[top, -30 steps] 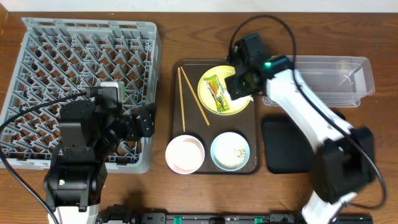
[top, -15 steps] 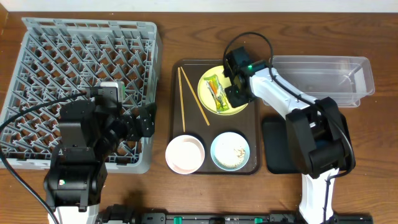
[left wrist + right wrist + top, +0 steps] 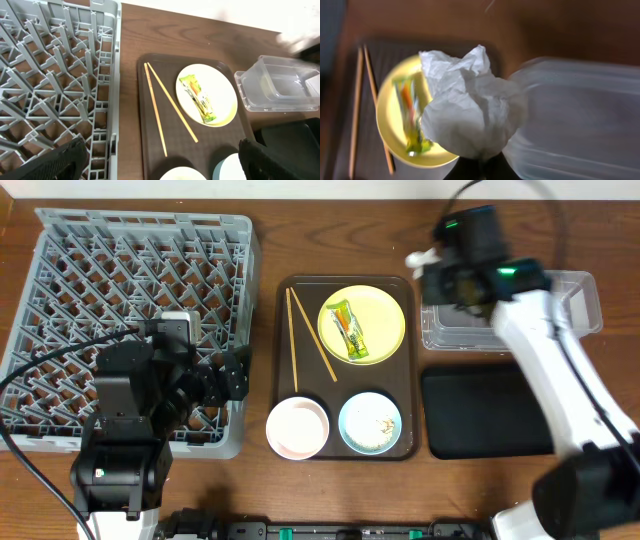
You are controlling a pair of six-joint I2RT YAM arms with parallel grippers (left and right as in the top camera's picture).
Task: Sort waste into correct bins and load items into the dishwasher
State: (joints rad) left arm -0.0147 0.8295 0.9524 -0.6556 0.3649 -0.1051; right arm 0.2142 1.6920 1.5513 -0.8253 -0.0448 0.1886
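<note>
Right jaws clamped on the tissue (image 3: 470,105). The wad hides the fingertips in the wrist view, but it hangs off the right gripper (image 3: 432,268) clear of everything, so the grip is real. Left jaws spread wide, nothing between them.

Tissue is airborne at the left end of the tub (image 3: 560,310), about over its far corner. The wrist view is motion-blurred, so I can't tell if it's inside the rim line yet.

Change: half a second ago the right gripper was down on the right side of the plate (image 3: 385,315). Now it's up and across to the tub, and the tissue went with it. The plate carries only the wrapper (image 3: 352,330).

What that means, my read:
- Pick succeeded and the first waste item is mid-transfer.
- Tub looks like the target. Let go once the wad is well past the rim; it's light and could cling to a finger or land on the edge.
- Wrapper is next, and the plate can't go to the rack (image 3: 100,280) until it's off.

Rest unchanged:
- Chopsticks (image 3: 300,338) lie on the brown tray (image 3: 300,290), left of the plate.
- White bowl (image 3: 297,428) and blue bowl (image 3: 370,423) sit at its front, with scraps in the blue one.
- Black tray (image 3: 490,412) holds nothing.
- Left gripper (image 3: 238,373) is parked at the rack's right edge.
</note>
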